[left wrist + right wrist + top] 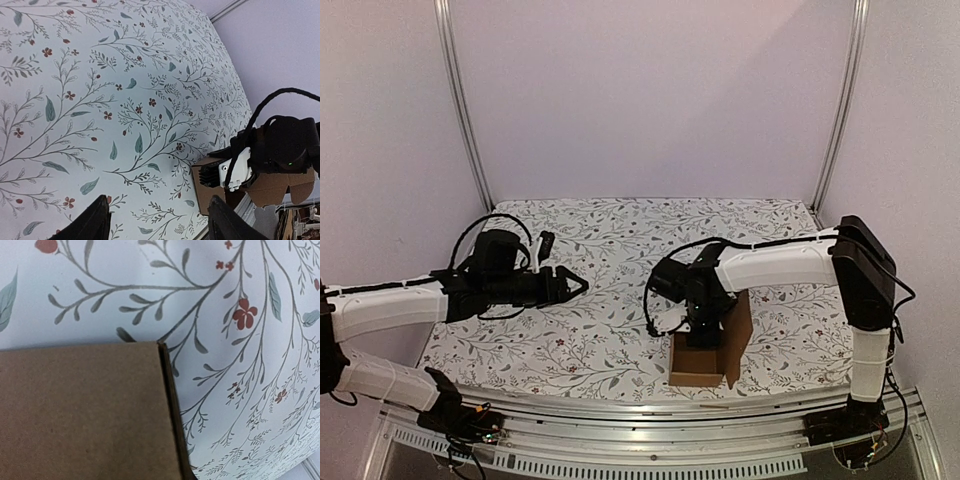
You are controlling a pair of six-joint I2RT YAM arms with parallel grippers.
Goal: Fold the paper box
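By front rail: paper box under R tool

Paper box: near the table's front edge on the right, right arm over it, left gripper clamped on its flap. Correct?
Not quite. The left gripper is open and holds nothing. It hovers over the floral cloth, well apart from the paper box, as the top external view shows. The rest stands: the box is near the front edge on the right, with the right arm over it.

paper box, brown cardboard, partly folded, open-topped
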